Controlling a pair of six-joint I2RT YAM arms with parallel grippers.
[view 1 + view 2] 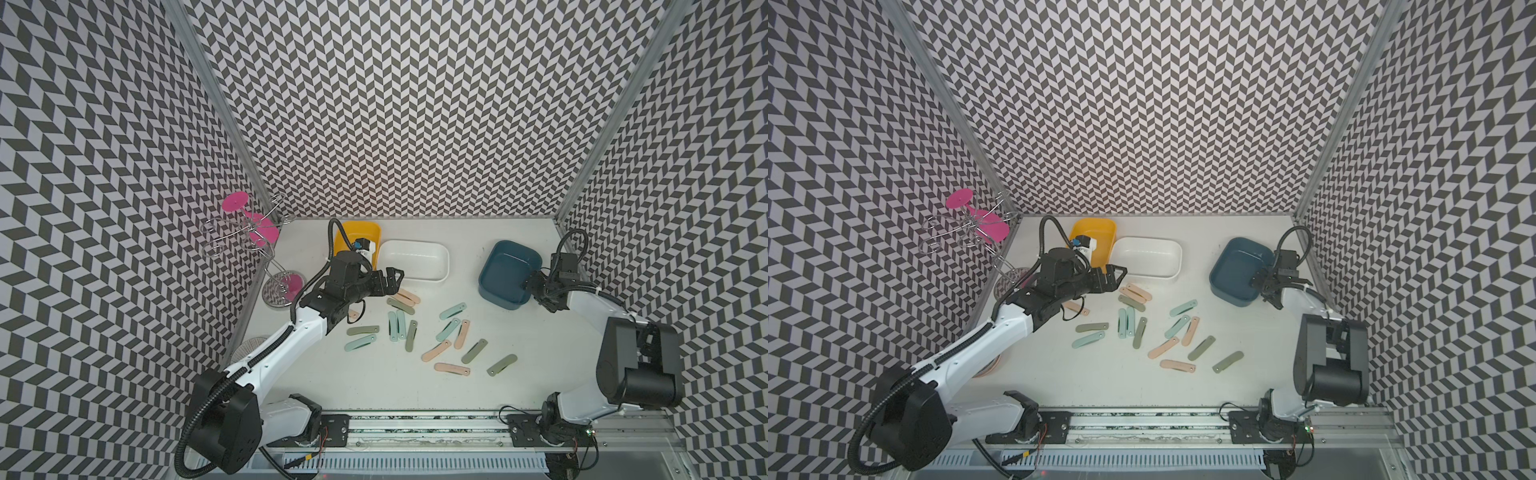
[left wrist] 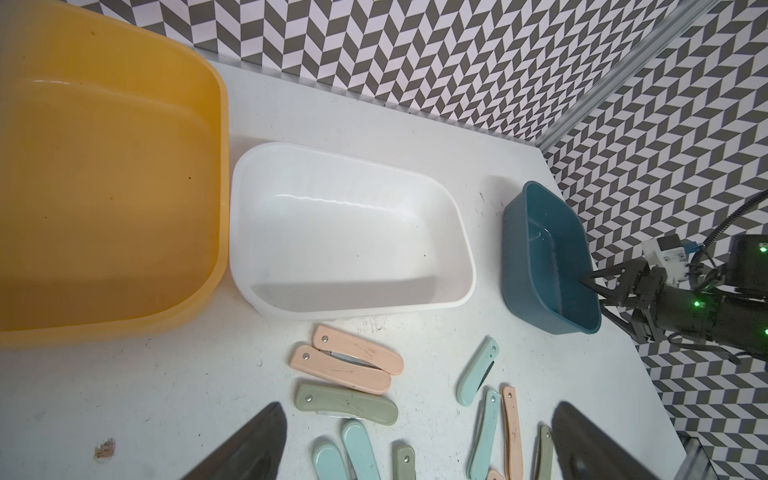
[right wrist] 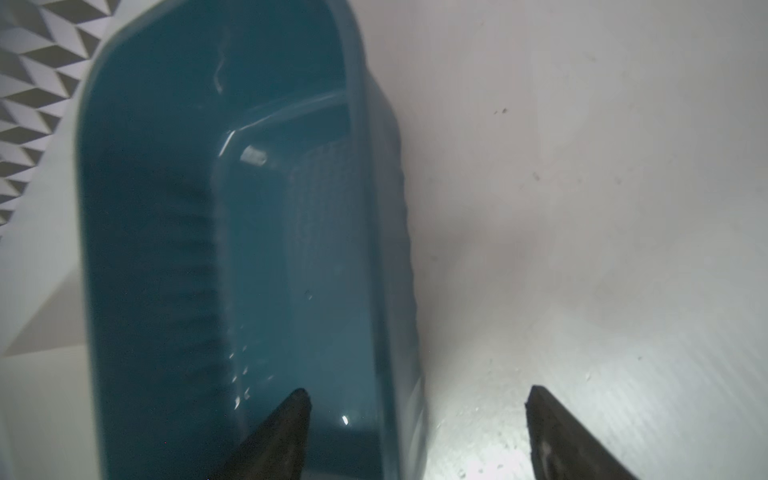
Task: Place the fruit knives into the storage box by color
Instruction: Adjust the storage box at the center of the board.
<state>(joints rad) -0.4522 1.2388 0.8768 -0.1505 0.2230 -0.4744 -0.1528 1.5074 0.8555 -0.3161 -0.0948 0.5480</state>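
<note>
Fruit knives (image 1: 401, 325): a loose scatter of flat bars in peach, mint and sage, all lying on the white counter (image 1: 374, 386) between the two arms, in front of the boxes and outside them. Boxes, along the back: yellow box (image 1: 358, 231), white box (image 1: 415, 262) touching its side, and dark blue box (image 1: 504, 270) set apart towards the right arm. Left hand (image 1: 392, 279): fingers spread wide with nothing between them, poised over the counter at the front corner of the white box. A sage knife lies just in front of its tips, a peach pair side by side just beyond that, and two mint knives (image 2: 353, 451) show between the fingers in the left wrist view. One more peach knife (image 1: 353, 317) is half hidden under the left forearm. Right hand (image 1: 528, 286): at the near end of the dark blue box, fingers apart and astride its side wall, one fingertip (image 3: 291, 419) over the inside and the other over the counter outside, neither pressing the wall. It is well apart from the knives; the nearest, a mint knife (image 1: 453, 311), lies beside the blue box towards the middle. Back left corner: wire rack (image 1: 243, 239) carrying a pink glass (image 1: 266, 229).
</note>
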